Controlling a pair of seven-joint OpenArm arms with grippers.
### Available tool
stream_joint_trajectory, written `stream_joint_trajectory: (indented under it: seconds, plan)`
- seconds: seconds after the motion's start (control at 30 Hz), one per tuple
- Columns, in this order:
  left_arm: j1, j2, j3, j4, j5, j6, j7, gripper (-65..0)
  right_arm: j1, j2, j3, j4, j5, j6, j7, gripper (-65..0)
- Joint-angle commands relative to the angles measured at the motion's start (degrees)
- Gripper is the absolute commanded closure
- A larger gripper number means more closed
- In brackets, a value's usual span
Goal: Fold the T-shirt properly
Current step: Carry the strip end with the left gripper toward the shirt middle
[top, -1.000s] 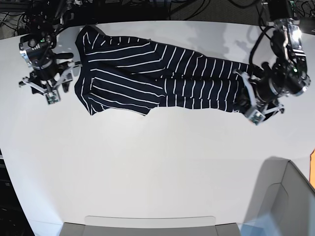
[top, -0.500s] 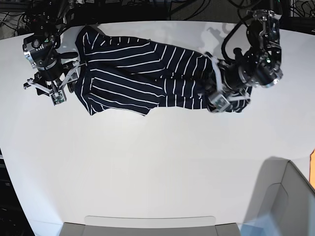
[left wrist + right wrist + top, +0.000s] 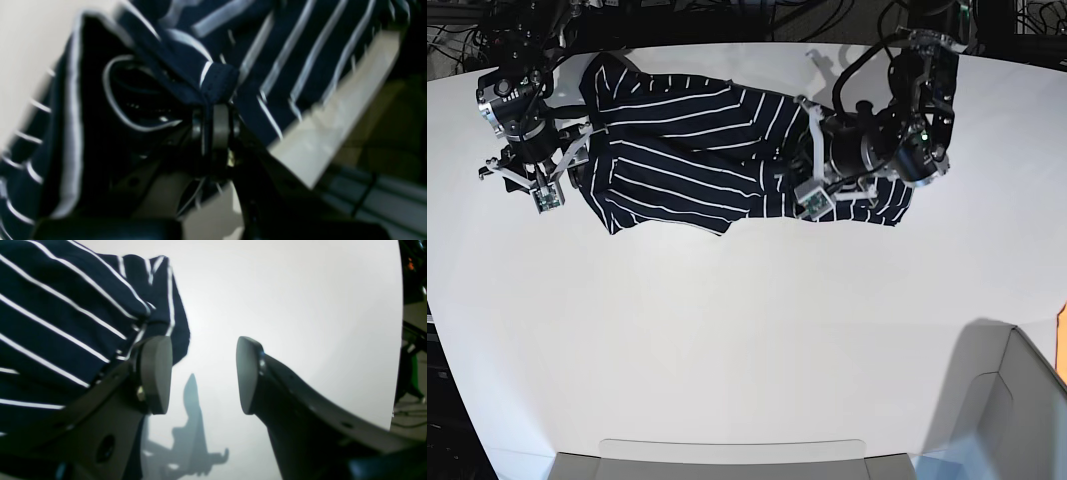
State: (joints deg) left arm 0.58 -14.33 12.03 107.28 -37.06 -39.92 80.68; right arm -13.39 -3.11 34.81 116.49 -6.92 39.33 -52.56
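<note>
The dark navy T-shirt (image 3: 687,150) with thin white stripes lies stretched across the far part of the white table (image 3: 727,330). My left gripper (image 3: 807,160) is over the shirt's middle-right and is shut on a hem of it, seen pinched between the pads in the left wrist view (image 3: 213,123), with striped fabric (image 3: 267,50) draped around it. My right gripper (image 3: 565,172) is open at the shirt's left edge. In the right wrist view it (image 3: 200,373) is empty, and the shirt (image 3: 50,323) lies beside one finger (image 3: 156,373).
A grey bin (image 3: 1007,400) stands at the front right corner. A flat grey tray edge (image 3: 727,460) runs along the front of the table. Dark cables and equipment lie behind the far edge.
My left gripper has moved left from the shirt's right end toward its middle, carrying the gripped hem over the shirt. My right gripper has shifted slightly toward the shirt's left edge.
</note>
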Motion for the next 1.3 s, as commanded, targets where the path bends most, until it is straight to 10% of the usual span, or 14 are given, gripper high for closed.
stream_joint_trajectory:
  seconds: [0.0,0.4,0.6,0.87,1.27]
  plan:
    - [-0.71,0.39,-0.21,0.01,-0.79,-0.08,-0.68,0.0,0.16,0.43,0.05,0.83,0.46,0.67,0.99,-30.9]
    - [-2.03,2.24,5.15,-3.59,-0.79,1.90,-0.68,0.0,0.16,0.70,0.23,0.83,0.46,0.67,0.99,-30.9]
    - [-2.03,2.24,5.51,-3.59,-1.05,1.90,-0.68,-13.8,0.07,0.52,0.05,0.83,0.46,0.67,0.99,-30.9]
    - [-2.03,2.68,5.07,-3.42,-1.49,1.37,-0.68,-14.7,0.07,0.61,0.05,0.83,0.46,0.67,0.99,-30.9]
    - [-5.28,2.15,5.07,-3.68,-29.80,1.46,-0.68,-14.7,0.16,0.87,0.05,-1.98,0.37,0.67,0.99,-30.9]
